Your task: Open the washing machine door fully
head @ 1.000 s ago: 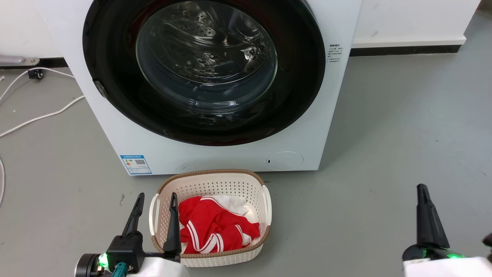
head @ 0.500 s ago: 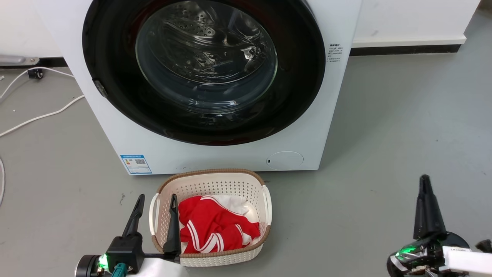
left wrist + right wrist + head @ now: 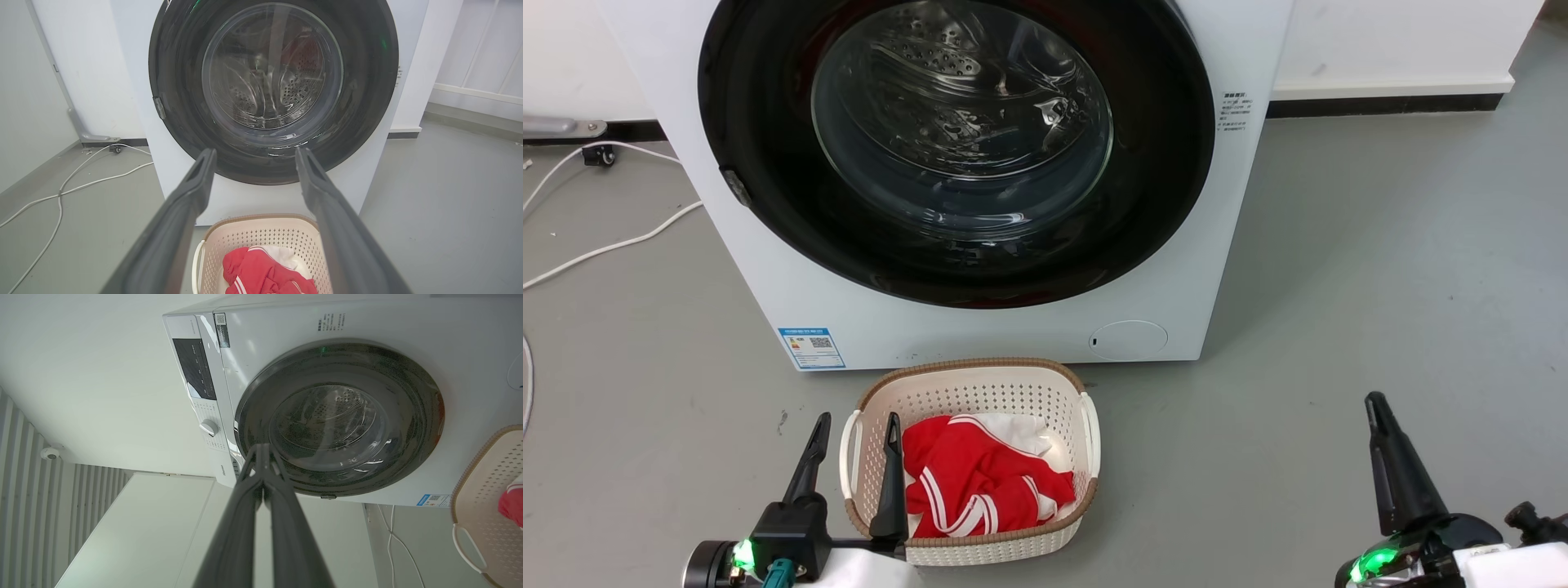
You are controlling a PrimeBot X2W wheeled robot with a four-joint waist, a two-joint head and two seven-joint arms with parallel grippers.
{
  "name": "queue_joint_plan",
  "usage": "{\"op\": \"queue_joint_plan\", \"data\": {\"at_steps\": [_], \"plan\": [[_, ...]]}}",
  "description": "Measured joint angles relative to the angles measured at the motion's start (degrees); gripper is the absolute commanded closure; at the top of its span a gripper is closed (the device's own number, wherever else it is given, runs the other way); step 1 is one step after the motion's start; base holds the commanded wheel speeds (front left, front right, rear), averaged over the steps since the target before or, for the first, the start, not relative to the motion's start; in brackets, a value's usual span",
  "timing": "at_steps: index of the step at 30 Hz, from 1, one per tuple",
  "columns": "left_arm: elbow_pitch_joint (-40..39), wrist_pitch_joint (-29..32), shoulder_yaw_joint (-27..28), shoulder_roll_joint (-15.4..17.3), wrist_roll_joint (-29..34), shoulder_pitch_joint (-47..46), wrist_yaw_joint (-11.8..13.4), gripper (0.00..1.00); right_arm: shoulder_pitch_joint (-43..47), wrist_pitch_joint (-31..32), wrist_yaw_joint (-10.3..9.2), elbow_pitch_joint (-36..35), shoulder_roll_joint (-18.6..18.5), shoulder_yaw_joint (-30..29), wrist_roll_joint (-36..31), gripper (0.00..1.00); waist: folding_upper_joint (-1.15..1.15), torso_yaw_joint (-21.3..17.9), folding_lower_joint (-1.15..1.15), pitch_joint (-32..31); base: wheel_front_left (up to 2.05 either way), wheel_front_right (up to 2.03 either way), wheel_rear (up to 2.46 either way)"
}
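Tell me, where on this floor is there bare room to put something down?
The widest bare floor lies right of the washing machine, ahead of the right claw. Left of the machine, white cables cross the floor. Directly in front it is crowded: the laundry basket sits there, with the left claw at its left rim.

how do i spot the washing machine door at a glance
Find the big white washing machine on the grey floor. The door is the glossy black disc nearly spanning its front. Unlike the small white cap below it, it has a clear glass centre.
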Motion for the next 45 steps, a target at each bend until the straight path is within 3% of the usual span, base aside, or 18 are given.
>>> {"op": "queue_joint_plan", "data": {"at_steps": [15,27,35,45], "plan": [[-0.03,0.0,-0.33,-0.01,0.8,0.05,0.35,0.0,0.4,0.69,-0.01,2.05,-0.01,2.81,-2.66,1.0,0.0,0.2,0.0,-0.02,0.0,0.0,0.0],[-0.68,0.0,-0.32,0.0,0.98,0.01,0.37,0.0,-1.22,-0.78,-0.01,2.63,-0.02,0.02,-3.39,1.0,0.0,0.4,0.0,0.97,0.0,0.0,0.0],[-2.14,-0.01,-0.05,0.0,1.9,-3.72,-0.26,0.0,-11.53,0.24,-0.01,6.23,-2.21,-7.33,-1.54,1.0,0.0,0.63,0.0,5.46,0.0,0.0,0.0],[-4.64,-0.01,0.85,0.07,2.91,-13.85,-1.69,0.0,-32.11,3.58,-0.01,13.39,-7.64,-13.32,-0.54,1.0,0.0,1.31,0.01,17.3,0.0,0.0,0.0]]}}
